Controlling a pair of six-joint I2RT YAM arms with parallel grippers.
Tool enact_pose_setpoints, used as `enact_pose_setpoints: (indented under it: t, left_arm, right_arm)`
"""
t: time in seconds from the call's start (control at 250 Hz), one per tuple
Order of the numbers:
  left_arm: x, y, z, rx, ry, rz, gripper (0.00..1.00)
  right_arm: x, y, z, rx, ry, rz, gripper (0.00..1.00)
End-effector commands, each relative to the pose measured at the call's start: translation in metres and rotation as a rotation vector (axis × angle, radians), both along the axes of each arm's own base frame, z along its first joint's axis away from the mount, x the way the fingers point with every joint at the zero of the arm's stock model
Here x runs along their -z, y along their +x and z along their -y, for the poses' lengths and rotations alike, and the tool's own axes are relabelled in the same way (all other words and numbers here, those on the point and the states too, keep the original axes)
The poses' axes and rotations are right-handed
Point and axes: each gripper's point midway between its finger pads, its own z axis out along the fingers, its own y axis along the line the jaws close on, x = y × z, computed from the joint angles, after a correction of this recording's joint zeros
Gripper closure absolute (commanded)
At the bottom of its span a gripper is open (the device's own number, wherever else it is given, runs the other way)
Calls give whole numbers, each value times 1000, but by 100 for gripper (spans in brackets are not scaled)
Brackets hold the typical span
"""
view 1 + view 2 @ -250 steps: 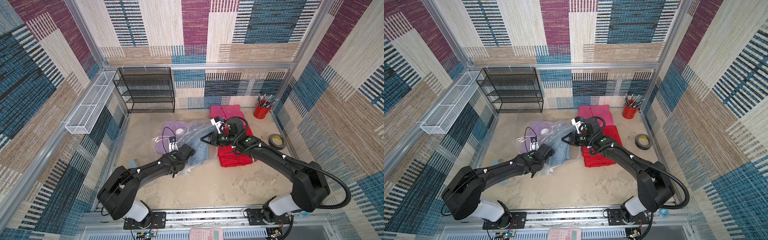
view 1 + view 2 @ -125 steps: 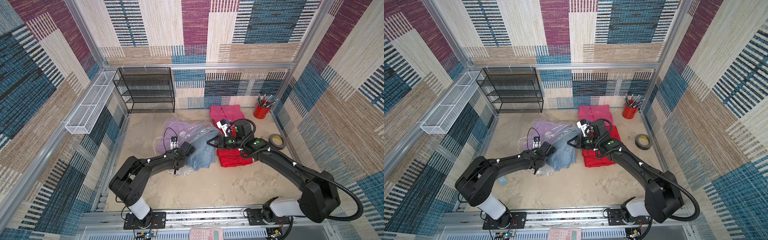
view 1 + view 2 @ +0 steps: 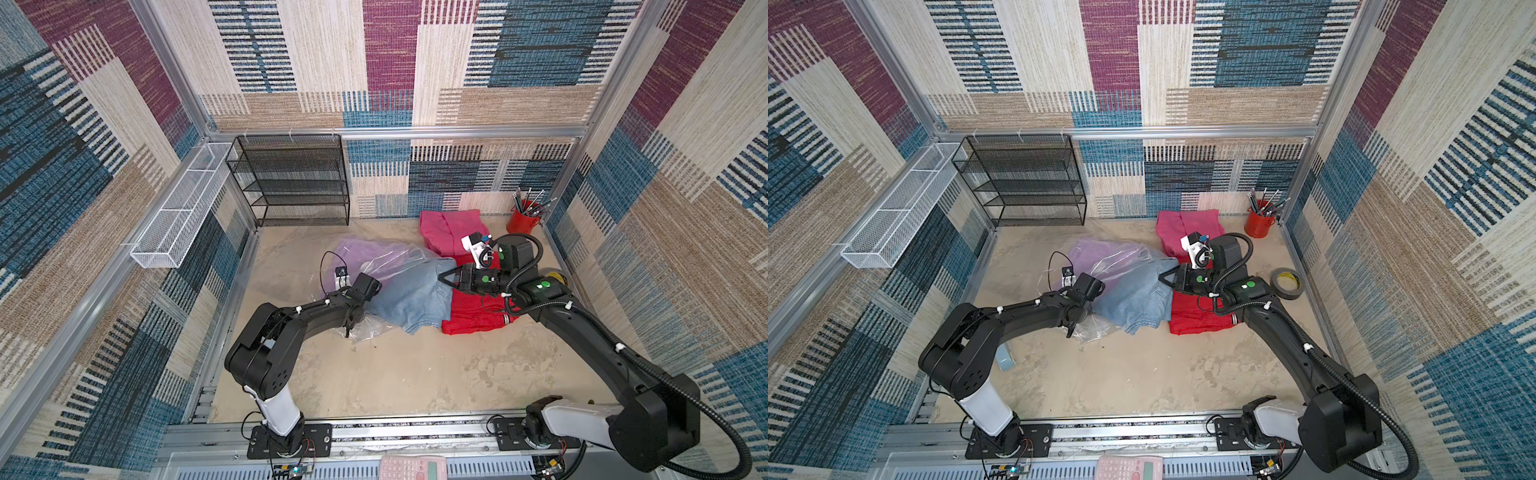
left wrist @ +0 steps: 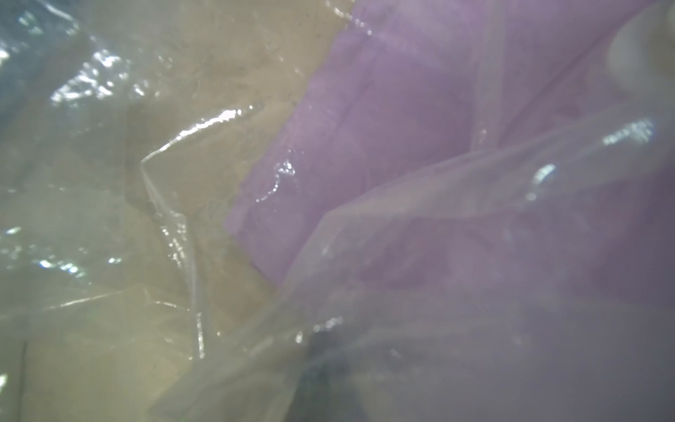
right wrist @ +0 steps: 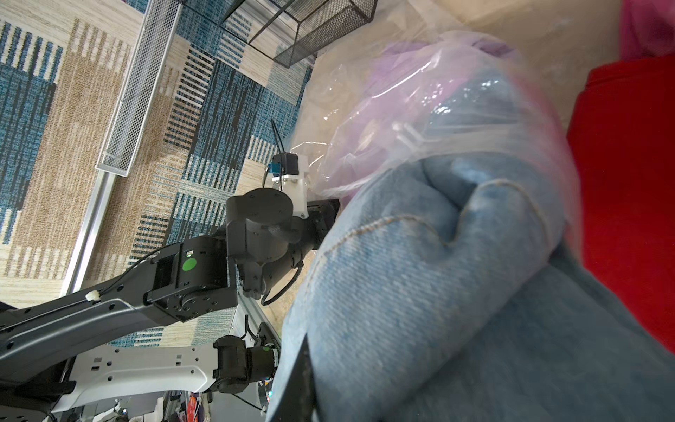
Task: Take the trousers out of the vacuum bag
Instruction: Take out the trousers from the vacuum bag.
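With the base rail at six o'clock, a pink calculator (image 3: 411, 467) lies on the near edge, and beyond it the sandy tabletop (image 3: 395, 382) stretches to the clothes. Around the middle, toward nine o'clock, the left claw (image 3: 371, 286) pokes into the crumpled vacuum bag (image 3: 365, 329). Its tips are buried under plastic and closed tight, but I cannot tell whether they pinch the film. The left wrist view shows only film pressed close over the lilac trousers (image 4: 401, 128) and the sandy tabletop. At three o'clock from there, the right claw (image 3: 444, 279) is nipped narrow on the edge of the light-blue denim trousers (image 3: 411, 301). These hang from it mostly bare outside the bag, with their far part under film. The red trousers (image 3: 473, 318) lie flat on the tabletop, touching the denim at its three o'clock side. The lilac pair sits inside the bag toward eleven o'clock, and the pink trousers (image 3: 444, 232) lie outside it at one o'clock. A tape roll (image 3: 1286, 283) lies by the three o'clock wall. A red pencil cup (image 3: 523, 222) stands in the far two o'clock corner, and a black mesh rack (image 3: 291, 183) stands at eleven.
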Motion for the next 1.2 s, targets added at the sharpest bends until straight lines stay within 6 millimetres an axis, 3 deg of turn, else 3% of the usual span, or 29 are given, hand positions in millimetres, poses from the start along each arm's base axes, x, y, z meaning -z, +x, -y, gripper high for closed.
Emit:
enact_pose_setpoints:
  t: [0.0,0.236,0.42,0.688,0.872,1.108,1.196]
  left_arm:
    - [1,-5,-23,-25,95,-37,100]
    - [14,-1,-26,-34,103,-71,100]
    - [17,6,-26,-41,121,-98,100]
    - [32,10,-28,-50,112,-128,100]
    - [33,10,-28,-51,110,-140,100]
    - [32,6,-29,-53,99,-138,100]
    - [32,2,-30,-57,94,-139,100]
  right_arm:
    - [-41,10,7,5,25,209,100]
    - [-69,0,5,-46,54,281,100]
    - [-88,3,6,-52,51,315,100]
    - [-143,14,7,-38,95,415,100]
    - [-178,9,2,-71,146,464,100]
    - [-203,22,16,9,110,527,100]
    - [-220,28,27,46,117,561,100]
